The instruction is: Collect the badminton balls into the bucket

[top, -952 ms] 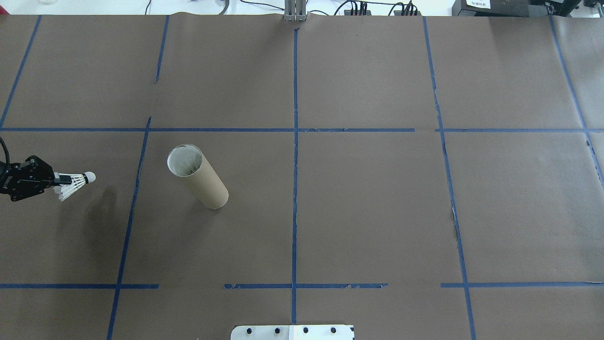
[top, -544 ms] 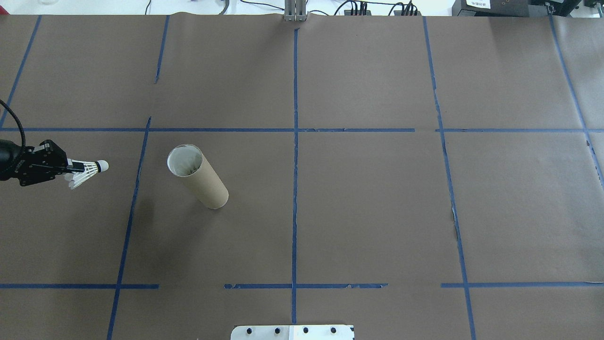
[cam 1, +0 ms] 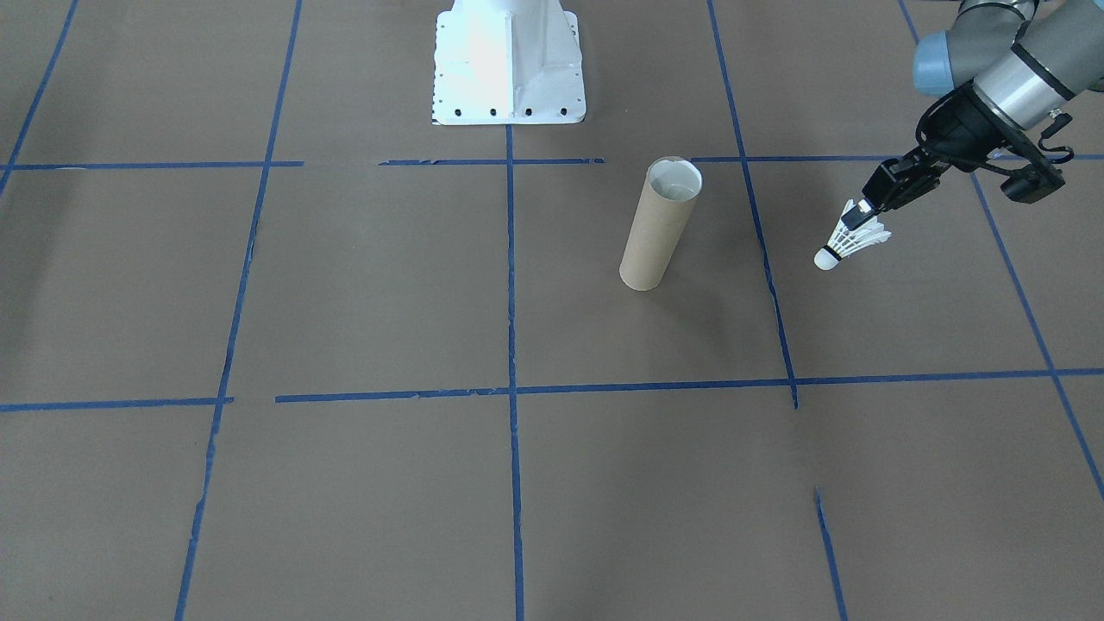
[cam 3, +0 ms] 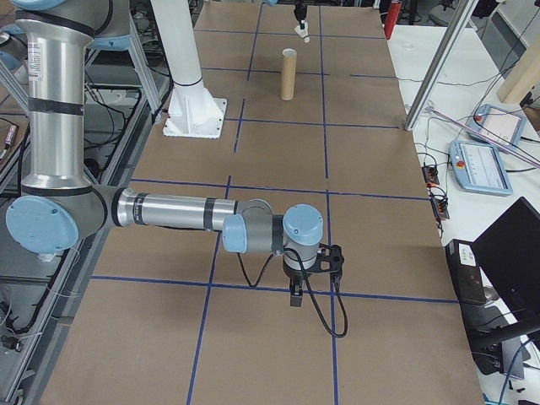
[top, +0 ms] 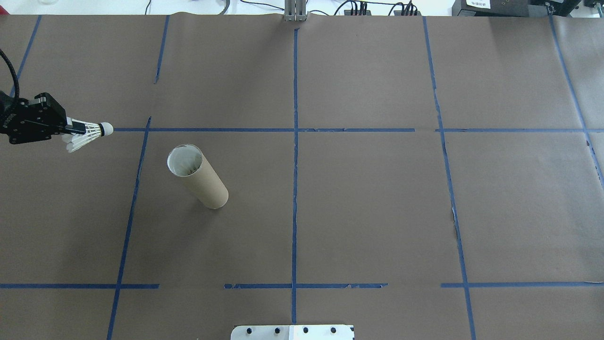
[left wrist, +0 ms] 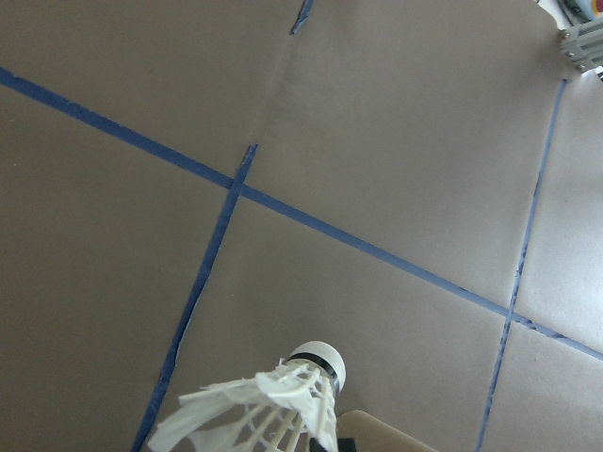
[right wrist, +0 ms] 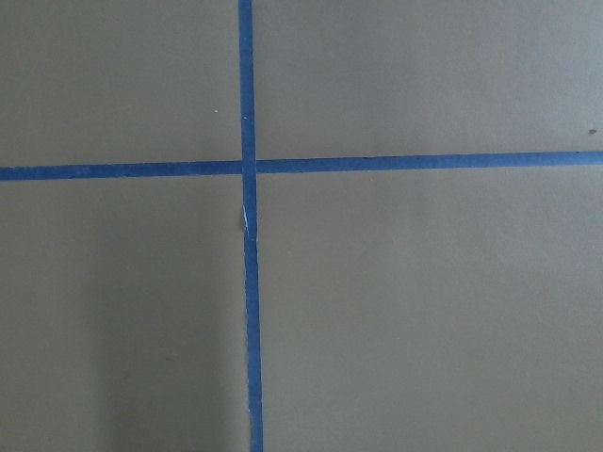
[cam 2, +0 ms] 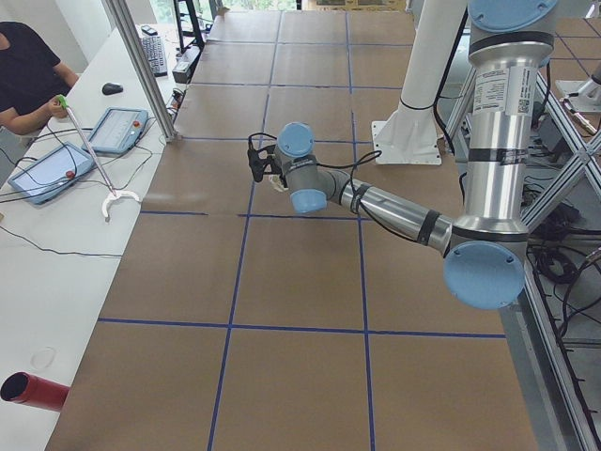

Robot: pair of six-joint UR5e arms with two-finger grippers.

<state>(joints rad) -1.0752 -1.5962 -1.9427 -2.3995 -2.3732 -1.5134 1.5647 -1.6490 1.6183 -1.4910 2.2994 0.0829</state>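
Near the tabletop's left edge, my left pincer (top: pixel 71 127) grips the shuttlecock (top: pixel 89 133) aloft, clear of the upright tube (top: pixel 197 177); right pincer empty.

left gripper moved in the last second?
Yes. In the overhead view the left gripper, shut on the shuttlecock, has gone up-frame, from below the horizontal tape line to level with it; the tube hasn't shifted.

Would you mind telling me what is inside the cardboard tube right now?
The overhead view into the cardboard tube shows a pale wall and faint feather-like shapes deeper down, too dim to identify. Its bottom is hidden. The shuttlecock is outside.
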